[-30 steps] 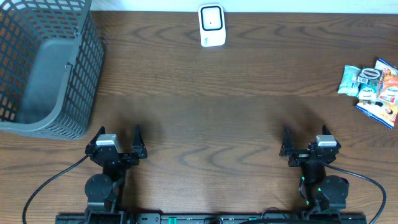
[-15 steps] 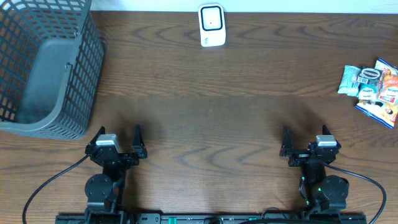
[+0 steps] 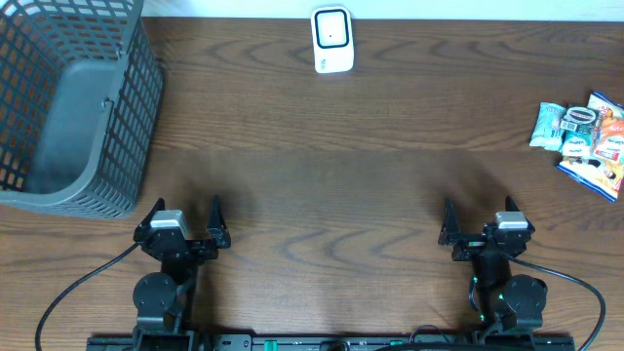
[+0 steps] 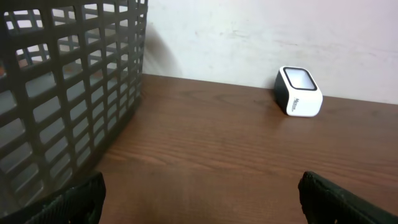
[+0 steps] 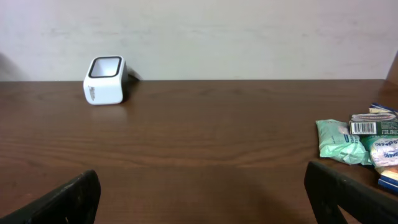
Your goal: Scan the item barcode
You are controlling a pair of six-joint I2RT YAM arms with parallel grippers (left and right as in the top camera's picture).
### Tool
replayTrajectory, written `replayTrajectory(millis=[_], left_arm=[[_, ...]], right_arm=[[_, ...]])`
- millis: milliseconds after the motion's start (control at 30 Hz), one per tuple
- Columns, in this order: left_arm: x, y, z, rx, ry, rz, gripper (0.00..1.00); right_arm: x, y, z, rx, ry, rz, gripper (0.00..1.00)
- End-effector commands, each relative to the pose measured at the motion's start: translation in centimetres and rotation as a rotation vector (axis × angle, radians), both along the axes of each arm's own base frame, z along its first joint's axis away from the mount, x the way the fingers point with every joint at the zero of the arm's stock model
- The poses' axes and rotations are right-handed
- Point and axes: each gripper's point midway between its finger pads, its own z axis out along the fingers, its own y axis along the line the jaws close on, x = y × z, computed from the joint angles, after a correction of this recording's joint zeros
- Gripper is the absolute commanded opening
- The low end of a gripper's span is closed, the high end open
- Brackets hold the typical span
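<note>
- Currently both arms sit at the near edge of the table, well apart from each other.
- On the left claw the fingers are spread wide with nothing between them. In its wrist view only the two dark fingertips show, at the bottom corners.
- Likewise the right claw is wide apart and empty, with its fingertips in the bottom corners of its own view.
- Task item: the snack packets lie flat in a small overlapping cluster at the right edge of the table, well away from both claws.
- From the right wrist, a pale green packet lies at the left of the pile. A barcode label shows on the packet just beside it.
- White scanner with a dark window stands alone at the far edge, about mid-table, well apart from the packets.
- Grey lattice basket stands at the far left, ahead of the left arm.
</note>
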Motion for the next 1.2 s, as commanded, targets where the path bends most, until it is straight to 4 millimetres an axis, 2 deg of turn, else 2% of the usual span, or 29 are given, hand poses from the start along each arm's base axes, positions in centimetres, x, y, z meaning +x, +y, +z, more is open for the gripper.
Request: replayTrajectory(millis=[0, 1167], left_arm=[[-0.14, 0.71, -1.6, 0.013, 0.053, 0.038, 0.98], [-0.14, 0.74, -1.6, 0.032, 0.053, 0.037, 0.98]], right_arm=[[-0.02, -0.05, -0.06, 0.002, 0.0, -0.003, 0.99], [-0.02, -0.05, -0.06, 0.002, 0.0, -0.003, 0.99]])
